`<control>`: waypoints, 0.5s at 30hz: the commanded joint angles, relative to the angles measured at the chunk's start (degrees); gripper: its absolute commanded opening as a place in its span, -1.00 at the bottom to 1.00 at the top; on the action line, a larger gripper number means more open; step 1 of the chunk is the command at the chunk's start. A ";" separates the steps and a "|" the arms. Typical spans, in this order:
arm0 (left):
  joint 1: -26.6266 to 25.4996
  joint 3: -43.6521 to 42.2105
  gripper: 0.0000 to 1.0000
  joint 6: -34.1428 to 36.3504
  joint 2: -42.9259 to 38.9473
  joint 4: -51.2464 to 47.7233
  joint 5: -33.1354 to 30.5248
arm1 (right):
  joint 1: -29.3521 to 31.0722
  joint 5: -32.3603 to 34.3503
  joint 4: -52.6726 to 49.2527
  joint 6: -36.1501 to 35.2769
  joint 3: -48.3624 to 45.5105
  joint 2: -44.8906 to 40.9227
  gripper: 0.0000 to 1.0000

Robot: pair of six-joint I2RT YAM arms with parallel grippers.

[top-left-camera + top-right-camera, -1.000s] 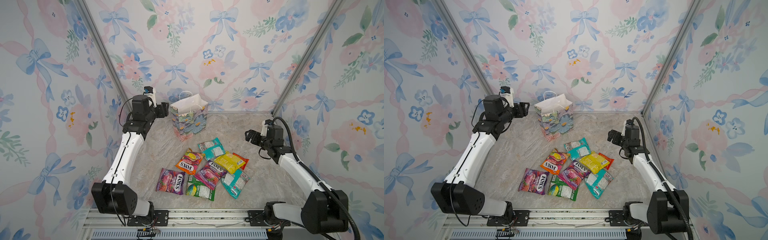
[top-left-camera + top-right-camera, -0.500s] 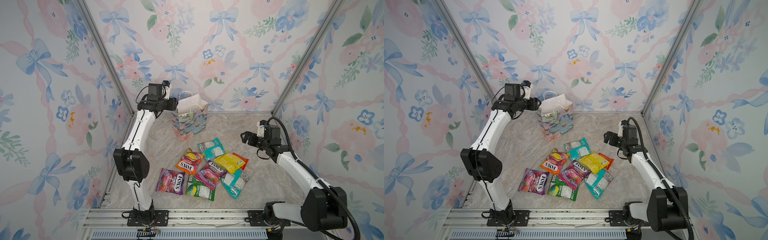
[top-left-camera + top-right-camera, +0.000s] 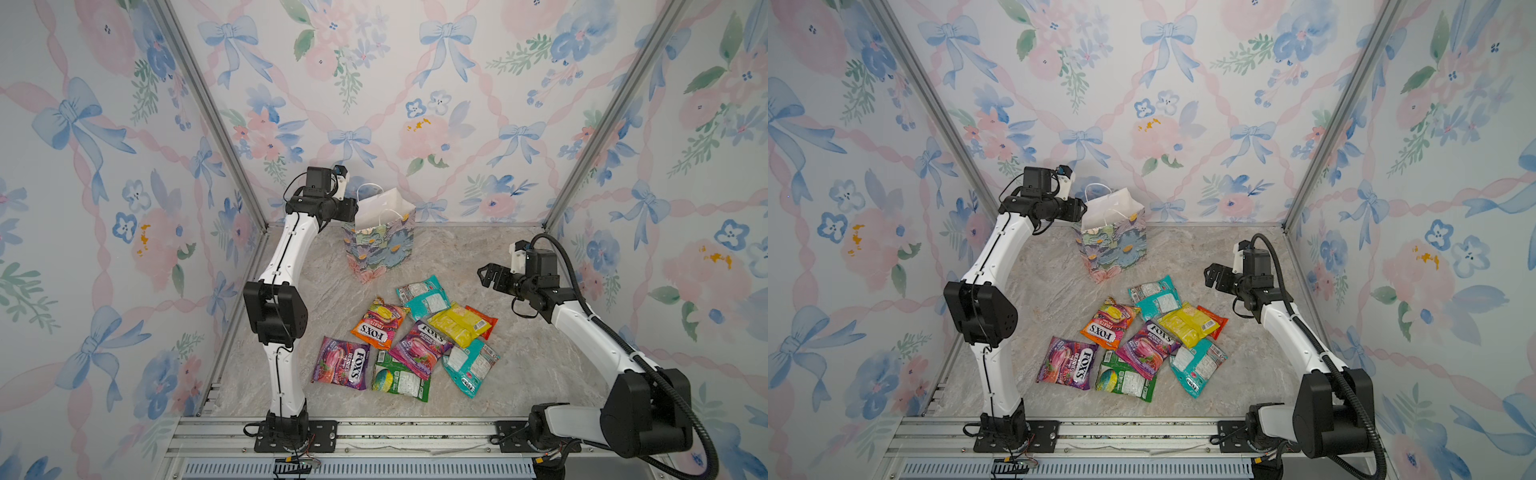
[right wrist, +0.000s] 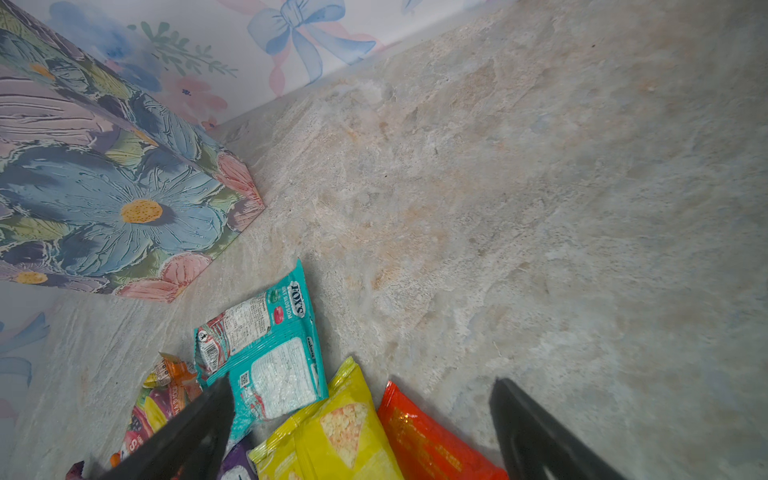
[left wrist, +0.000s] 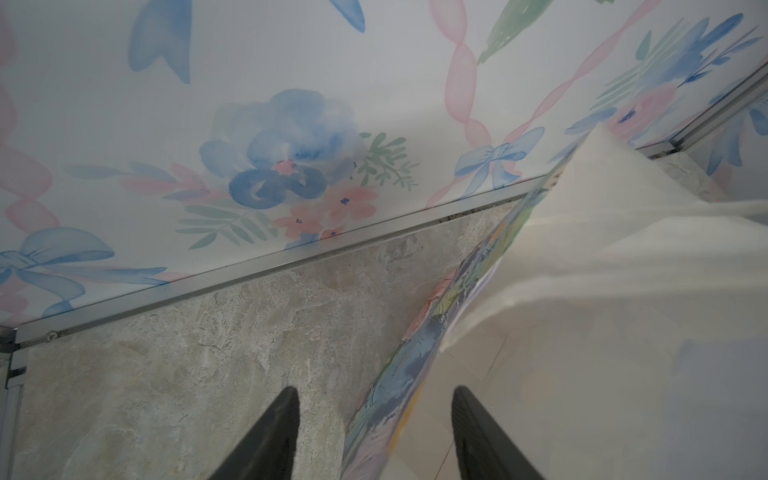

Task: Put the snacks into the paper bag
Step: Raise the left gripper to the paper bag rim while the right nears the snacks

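I bring the left gripper to the rim of the paper bag nearest that arm. Its jaws are part open, one finger outside the wall and one inside, pinching nothing yet, which I judge is to steady the mouth. The right gripper hangs wide open and empty above the snacks, which lie overlapping on the table just in front of the bag. The bag stands upright near the back wall, floral outside, white within, its mouth gaping.

Eight snacks are lying clustered: two purple packets, two teal packets, one orange packet, one yellow packet, one green packet, one red-orange packet. One paper bag is standing.
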 commanded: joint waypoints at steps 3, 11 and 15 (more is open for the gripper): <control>-0.42 3.02 0.15 1.55 1.52 -1.58 -2.07 | 0.91 -1.06 -0.93 -0.77 2.29 1.05 0.97; -0.54 3.11 -0.29 1.90 1.67 -1.58 -0.35 | 1.04 -2.14 -0.60 -0.75 2.85 2.32 0.97; -0.56 3.11 -0.49 1.95 1.54 -1.51 -0.39 | 1.05 -2.34 -0.32 -0.69 3.03 2.87 0.97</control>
